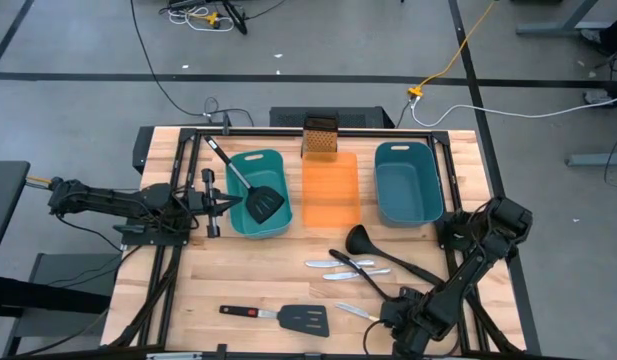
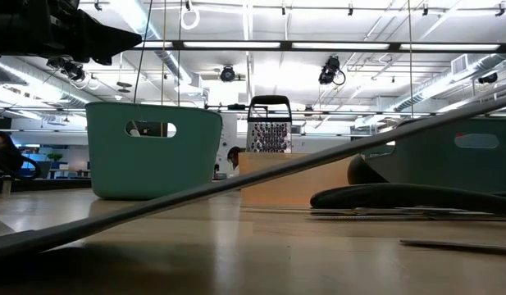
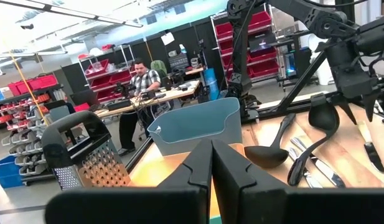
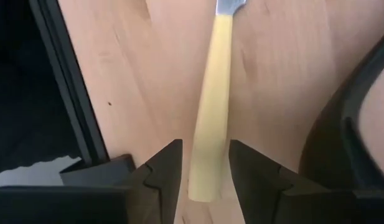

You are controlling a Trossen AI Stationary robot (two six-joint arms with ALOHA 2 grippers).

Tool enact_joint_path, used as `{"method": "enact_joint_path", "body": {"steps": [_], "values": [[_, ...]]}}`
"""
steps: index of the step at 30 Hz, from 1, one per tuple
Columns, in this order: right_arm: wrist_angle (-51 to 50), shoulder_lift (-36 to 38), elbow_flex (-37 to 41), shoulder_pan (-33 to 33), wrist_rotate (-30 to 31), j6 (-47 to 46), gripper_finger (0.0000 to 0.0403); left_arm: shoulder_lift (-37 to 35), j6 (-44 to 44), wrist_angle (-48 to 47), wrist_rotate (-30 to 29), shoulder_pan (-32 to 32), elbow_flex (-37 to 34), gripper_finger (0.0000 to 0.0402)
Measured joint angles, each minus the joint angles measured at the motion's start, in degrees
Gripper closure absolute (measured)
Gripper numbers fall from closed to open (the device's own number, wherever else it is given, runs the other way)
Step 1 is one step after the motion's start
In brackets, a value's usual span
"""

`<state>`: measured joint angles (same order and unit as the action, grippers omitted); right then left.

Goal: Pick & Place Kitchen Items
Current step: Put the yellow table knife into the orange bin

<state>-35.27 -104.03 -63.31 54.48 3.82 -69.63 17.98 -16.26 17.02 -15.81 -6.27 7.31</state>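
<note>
**At the table's front right: right claw straddles the yellow-handled knife**

At the front right corner of the table (image 1: 238, 280), your right claw (image 4: 200, 163) is down low over the small yellow-handled knife (image 4: 210, 106). In the right wrist view its two fingers (image 4: 163, 168) stand apart with the yellow handle running between them; the pads sit either side of the handle's end, and you cannot tell from these views whether they touch it. The knife lies flat on the wood, blade end pointing away from the claw.

Your left claw (image 1: 210, 203) hangs beside the left teal tub (image 1: 278, 160), its fingers pressed together and holding nothing. One black slotted spatula (image 1: 256, 195) already lies in that tub, head down inside and handle leaning out over the rear rim.

The remaining utensils are loose on the table:
- The red-marked spatula (image 1: 283, 317) lies flat near the front edge, left of centre.
- Two silver table knives (image 1: 340, 268) lie side by side in the middle, in front of the orange tray (image 1: 330, 190).
- Two black ladles (image 1: 383, 255) lie just right of the knives, one handle running toward the right arm, the other away from it.

The right teal tub (image 1: 408, 180) stands to the right of the tray. The box grater (image 1: 320, 135) stands upright at the rear edge, behind the tray.

In the left wrist view, a person (image 3: 139, 81) stands at a bench in the room beyond the table.
</note>
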Motion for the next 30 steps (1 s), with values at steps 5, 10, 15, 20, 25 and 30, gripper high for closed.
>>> {"method": "enact_joint_path", "body": {"steps": [5, 10, 15, 20, 25, 30], "values": [[0.2, -2.5, 0.0, 0.0, -1.2, 0.0, 0.0262, 0.0, -0.2, 0.0, 0.0, 0.0, 0.0, 0.0386], [0.2, -3.1, -0.2, 0.0, -1.0, -0.6, 0.0262, 0.0, -0.2, 0.0, 0.0, 0.0, 0.0, 0.0386], [0.1, -3.3, -0.2, 0.0, -0.9, -0.5, 0.0272, 0.0, -0.2, 0.0, 0.0, 0.0, 0.0, 0.0386], [-0.1, -3.4, -0.2, -0.1, 0.0, -0.4, 0.0317, 0.0, -0.1, 0.0, 0.0, 0.0, 0.0, 0.0386], [-0.1, -3.4, -0.2, -0.3, -0.3, -0.5, 0.0319, 0.0, 0.5, 0.0, 0.0, 0.0, 0.0, 0.0386], [-0.1, -2.7, 0.0, -0.3, -0.7, -0.6, 0.0319, 0.0, 0.5, 0.0, 0.0, 0.0, 0.0, 0.0386]]}}
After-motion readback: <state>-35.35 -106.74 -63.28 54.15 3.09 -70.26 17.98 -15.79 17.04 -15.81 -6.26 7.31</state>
